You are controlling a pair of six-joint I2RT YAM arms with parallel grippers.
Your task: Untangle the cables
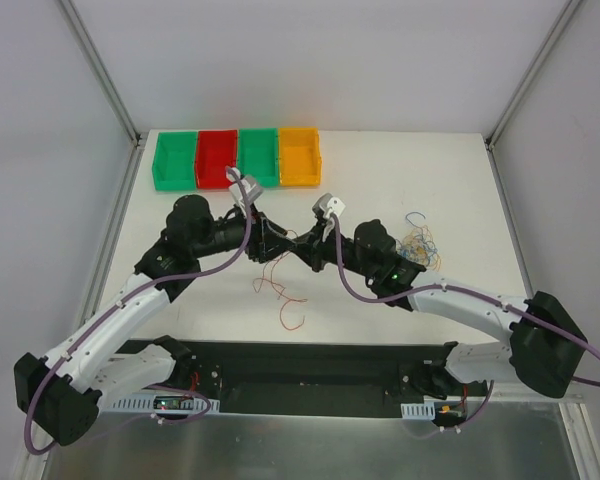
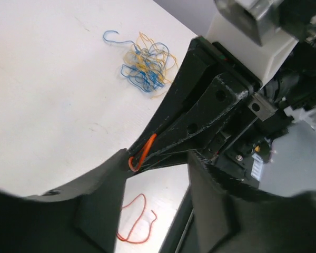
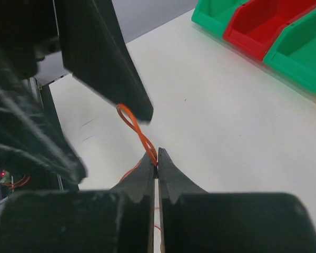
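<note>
The cables lie in two groups. A tangle of blue and yellow cables point(image 1: 420, 246) point(image 2: 145, 66) sits at the right of the table. Loose orange cables point(image 1: 280, 292) point(image 2: 134, 221) lie under the two grippers. At the table's middle my right gripper point(image 3: 157, 159) point(image 1: 300, 246) is shut on a twisted orange cable loop point(image 3: 137, 129) point(image 2: 141, 154). The loop's far end reaches the tip of one of the left gripper's fingers point(image 3: 110, 63). My left gripper point(image 2: 158, 158) point(image 1: 276, 236) faces the right one, jaws apart, with the table showing between them.
Four bins stand in a row at the table's far edge: green point(image 1: 175, 160), red point(image 1: 216, 157), green point(image 1: 258, 156) and orange point(image 1: 299, 155). A single blue cable point(image 1: 416, 217) end sticks out of the tangle. Purple arm cables run along both arms.
</note>
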